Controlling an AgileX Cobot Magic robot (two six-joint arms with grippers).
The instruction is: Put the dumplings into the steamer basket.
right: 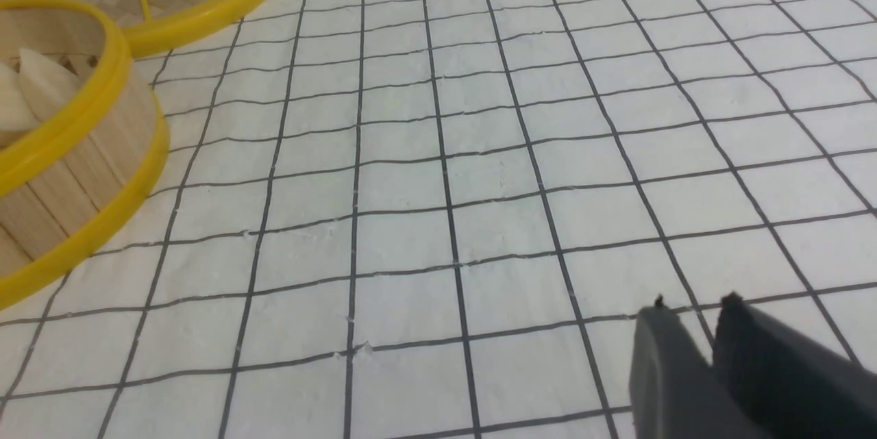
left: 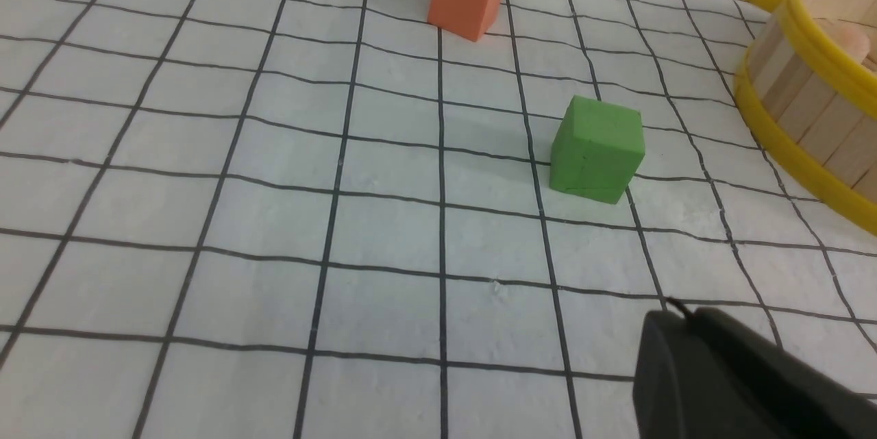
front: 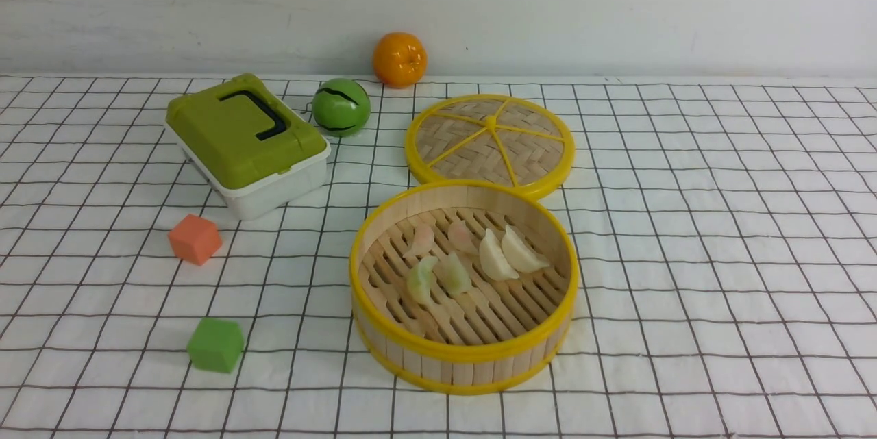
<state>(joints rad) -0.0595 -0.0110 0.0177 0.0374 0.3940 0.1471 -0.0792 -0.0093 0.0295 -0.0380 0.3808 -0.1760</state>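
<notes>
Six dumplings (front: 473, 257) lie on the slatted floor of the steamer basket (front: 464, 355), which stands near the middle of a desk (front: 719, 254) covered in a white, black-gridded cloth. Two pinkish pieces sit toward the far wall, two pale green ones nearer the camera, and two cream-white ones lean together to their right. The flat woven lid (front: 490, 144) with yellow spokes lies just behind the basket, its near edge hidden by the basket's rim.

To the left, a green-lidded white box (front: 246, 144) rests at an angle, with a green ball (front: 341, 107) beside it and an orange (front: 399, 59) against the back wall. An orange cube (front: 195, 239) and a green cube (front: 216, 345) sit apart on the cloth, left of the basket.

Neither arm shows in the front view. The left gripper (left: 675, 319) appears in its wrist view with the jaws pressed together, empty, above bare cloth near the green cube. The right gripper (right: 692, 305) shows two fingertips with a narrow gap between them, holding nothing, over open cloth well away from the basket; how close it is to the desk is hard to judge.
</notes>
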